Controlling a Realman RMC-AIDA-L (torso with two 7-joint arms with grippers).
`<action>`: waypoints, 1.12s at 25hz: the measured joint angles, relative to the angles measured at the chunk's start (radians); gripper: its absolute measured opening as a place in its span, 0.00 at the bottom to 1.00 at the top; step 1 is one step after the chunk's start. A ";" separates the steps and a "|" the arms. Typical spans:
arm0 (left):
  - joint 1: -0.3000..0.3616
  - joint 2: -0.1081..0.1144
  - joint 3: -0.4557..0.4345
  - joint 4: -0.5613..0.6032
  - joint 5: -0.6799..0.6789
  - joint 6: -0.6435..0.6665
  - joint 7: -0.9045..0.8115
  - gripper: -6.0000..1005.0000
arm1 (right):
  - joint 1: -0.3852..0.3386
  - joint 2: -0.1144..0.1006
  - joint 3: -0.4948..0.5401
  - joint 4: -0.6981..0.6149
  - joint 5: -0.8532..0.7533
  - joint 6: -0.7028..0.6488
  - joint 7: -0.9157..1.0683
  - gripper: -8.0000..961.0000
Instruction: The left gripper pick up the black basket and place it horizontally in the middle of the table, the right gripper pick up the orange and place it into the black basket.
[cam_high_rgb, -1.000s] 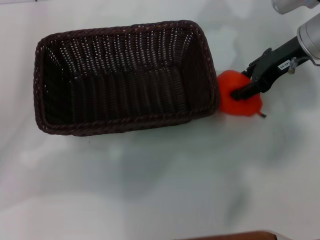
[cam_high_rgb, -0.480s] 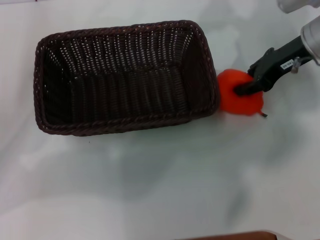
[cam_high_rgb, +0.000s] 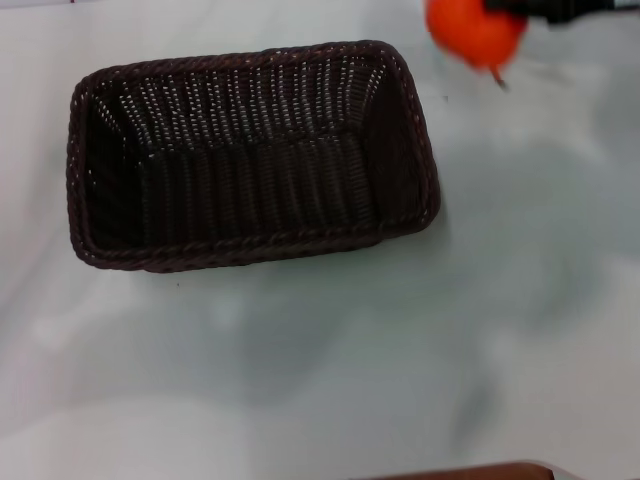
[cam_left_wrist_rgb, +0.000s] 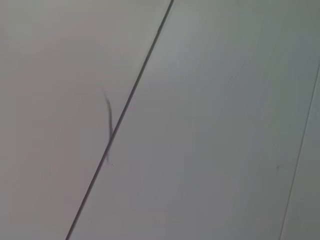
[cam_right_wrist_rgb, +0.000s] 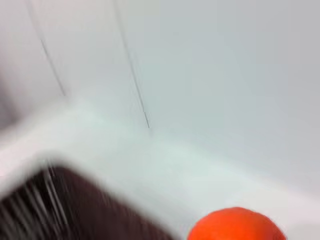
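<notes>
The black basket lies lengthwise across the middle-left of the white table, open side up and empty. The orange hangs in the air at the top of the head view, beyond the basket's right end, its short stem pointing down. My right gripper shows only as a black sliver at the top edge, shut on the orange. The right wrist view shows the orange and a blurred corner of the basket. My left gripper is out of view.
A brown edge runs along the bottom of the head view. The left wrist view shows only pale wall panels with a dark seam.
My right gripper has lifted the orange off the table beside the basket's right end and carried it up and away, to the top of the head view. The basket has not moved.
</notes>
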 joint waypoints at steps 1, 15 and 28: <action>0.000 0.000 0.000 0.000 0.000 -0.002 0.000 0.78 | -0.010 0.003 0.001 -0.008 0.081 0.019 -0.018 0.31; -0.003 -0.001 -0.002 0.000 0.000 -0.007 -0.010 0.78 | 0.065 0.102 -0.238 -0.173 0.425 0.103 -0.201 0.34; 0.002 -0.003 -0.006 0.007 -0.008 -0.007 -0.022 0.77 | 0.009 0.121 -0.210 -0.185 0.538 0.096 -0.281 0.76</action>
